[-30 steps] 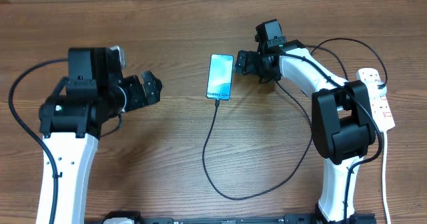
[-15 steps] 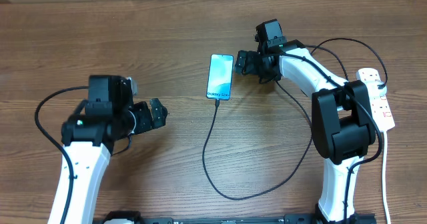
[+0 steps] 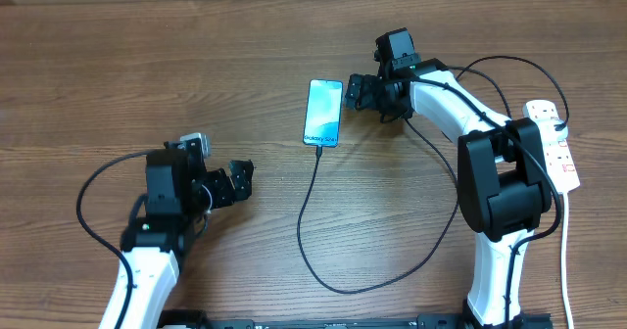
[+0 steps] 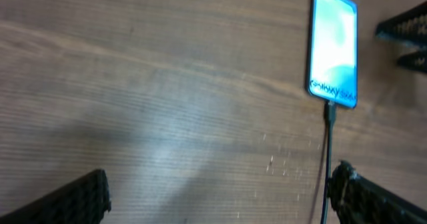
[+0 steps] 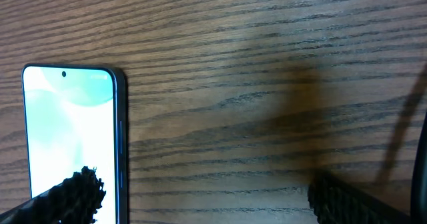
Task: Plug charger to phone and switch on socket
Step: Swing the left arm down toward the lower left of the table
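Note:
The phone [image 3: 323, 112] lies flat at the table's middle back with its cyan screen up. It also shows in the left wrist view [image 4: 333, 47] and in the right wrist view [image 5: 70, 134]. The charger cable [image 3: 312, 221] has its connector tip at the phone's near end and loops down and right toward the socket [image 3: 554, 143], a white power strip at the right edge. My right gripper [image 3: 355, 91] is open just right of the phone's far end. My left gripper [image 3: 240, 177] is open and empty at the lower left, well apart from the phone.
The socket's white cord [image 3: 565, 260] runs down the right edge to the front. The right arm's base [image 3: 505, 202] stands at the table's front edge. Black arm cables [image 3: 88, 187] loop near the left arm.
My left arm has drawn back toward the table's front, its gripper moving down and slightly right, still open. The right arm, phone and cable have not moved.

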Robot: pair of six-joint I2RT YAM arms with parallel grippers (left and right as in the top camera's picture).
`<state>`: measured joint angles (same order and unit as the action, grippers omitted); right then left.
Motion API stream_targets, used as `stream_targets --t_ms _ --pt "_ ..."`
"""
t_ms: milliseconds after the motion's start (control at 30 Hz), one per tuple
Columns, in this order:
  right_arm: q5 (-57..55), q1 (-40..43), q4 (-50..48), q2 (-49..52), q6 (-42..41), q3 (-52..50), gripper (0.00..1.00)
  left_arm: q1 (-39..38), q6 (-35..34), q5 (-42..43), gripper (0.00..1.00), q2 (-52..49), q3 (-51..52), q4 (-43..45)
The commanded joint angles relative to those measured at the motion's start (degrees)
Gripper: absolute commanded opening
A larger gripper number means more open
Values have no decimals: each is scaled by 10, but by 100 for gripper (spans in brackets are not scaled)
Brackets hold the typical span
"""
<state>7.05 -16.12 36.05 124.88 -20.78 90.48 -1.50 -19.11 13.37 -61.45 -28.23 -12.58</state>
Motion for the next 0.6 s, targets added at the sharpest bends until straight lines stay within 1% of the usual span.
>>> stream_targets --t_ms 0,167,233,400,567 --pt "-12 7 5 6 -1 -5 100 -2 -7 17 100 25 47 64" --pt "-12 7 5 6 -1 -5 100 -2 -17 16 100 40 103 170" --pt "-12 7 5 6 -1 -5 100 -2 -17 17 100 42 118 195" --pt "-12 7 5 6 -1 -5 100 -2 -17 16 100 47 143 235" --pt "-12 7 5 6 -1 -5 100 -2 -17 15 100 54 152 238"
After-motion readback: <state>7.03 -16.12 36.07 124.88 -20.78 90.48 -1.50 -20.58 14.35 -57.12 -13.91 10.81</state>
